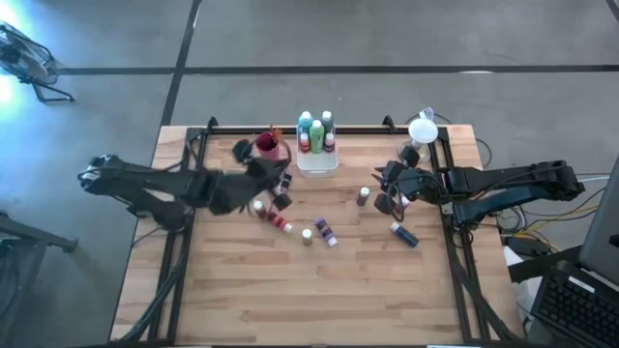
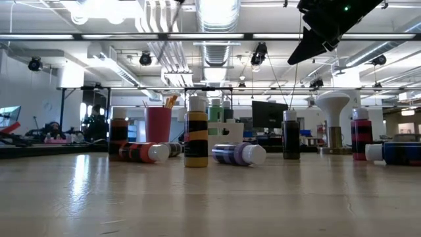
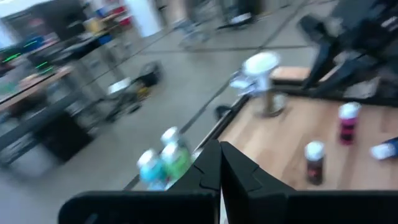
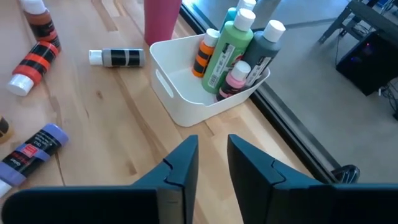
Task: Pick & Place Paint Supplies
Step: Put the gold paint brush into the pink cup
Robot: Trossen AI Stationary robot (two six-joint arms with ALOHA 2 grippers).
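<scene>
Several small paint bottles are spread over the wooden table: a red one (image 1: 280, 222) and a purple one (image 1: 326, 230) lie on their sides, a blue one (image 1: 404, 234) lies near the right edge, and a dark one (image 1: 364, 196) stands upright. More bottles stand in the white tray (image 1: 317, 160). Brushes stick out of the magenta cup (image 1: 266, 147). My left gripper (image 1: 279, 180) hangs shut beside the cup and tray, holding nothing. My right gripper (image 4: 211, 163) is mostly shut and raised above the table (image 2: 329, 26), with the tray (image 4: 186, 93) ahead of it.
A white mushroom-shaped stand (image 1: 423, 130) sits at the far right corner. A black frame rail (image 1: 319, 129) runs along the far edge behind the tray. Bare wood (image 1: 309, 290) fills the near half of the table.
</scene>
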